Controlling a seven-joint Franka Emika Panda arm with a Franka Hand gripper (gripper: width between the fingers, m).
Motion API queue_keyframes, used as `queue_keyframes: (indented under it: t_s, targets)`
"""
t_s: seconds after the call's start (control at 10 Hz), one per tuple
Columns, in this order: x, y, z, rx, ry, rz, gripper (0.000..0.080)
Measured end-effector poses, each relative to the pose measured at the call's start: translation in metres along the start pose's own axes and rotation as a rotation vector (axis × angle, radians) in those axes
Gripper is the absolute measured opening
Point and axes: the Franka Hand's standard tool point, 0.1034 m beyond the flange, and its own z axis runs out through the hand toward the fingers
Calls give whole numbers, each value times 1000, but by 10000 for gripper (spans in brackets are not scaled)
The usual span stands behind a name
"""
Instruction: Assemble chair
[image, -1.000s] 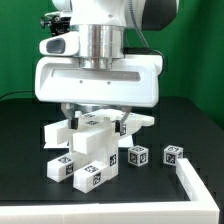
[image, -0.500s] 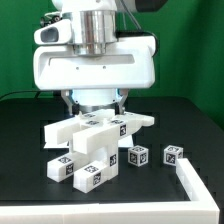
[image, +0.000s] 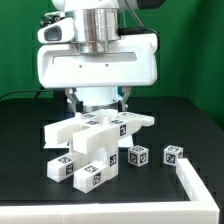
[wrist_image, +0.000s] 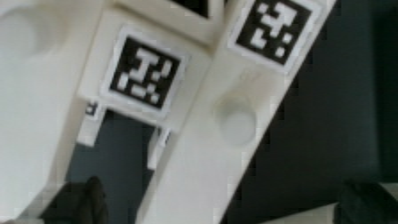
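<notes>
since a second ago the arm's broad white wrist housing (image: 97, 65) has lifted off the pile. everything rests on the black table (image: 25, 150). at its middle lies the heap of chair pieces (image: 95, 140): white slotted panels and blocks stacked crosswise, with marker tags showing. the gripper (image: 96, 100) hangs right above that heap, its fingers spread wide and holding nothing; whether the tips touch the top piece cannot be told. the wrist view shows dark fingertips (wrist_image: 80, 200) set wide apart over two long white tagged pieces. a low white corner rail (image: 195, 182) sits at the exterior view's right. between it and the heap stand two small tagged blocks (image: 138, 156), near each other but apart.
</notes>
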Motion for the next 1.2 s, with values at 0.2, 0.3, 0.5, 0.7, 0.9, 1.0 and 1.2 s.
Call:
queue_keyframes:
  t_s: [0.2,0.3,0.5,0.7,0.9,1.0,1.2]
  targets:
    - [-29,-14,3,7,-29,8,648]
    - [-40,-18,5,7,-41,8,648]
    - [-43,-19,7,4,-47,6,648]
    - [-43,-19,7,4,-47,5,648]
    - [-57,-16,8,25,-60,86,648]
    - [-83,-29,9,13,-83,196,648]
    - [-104,-54,14,28,-86,216,648]
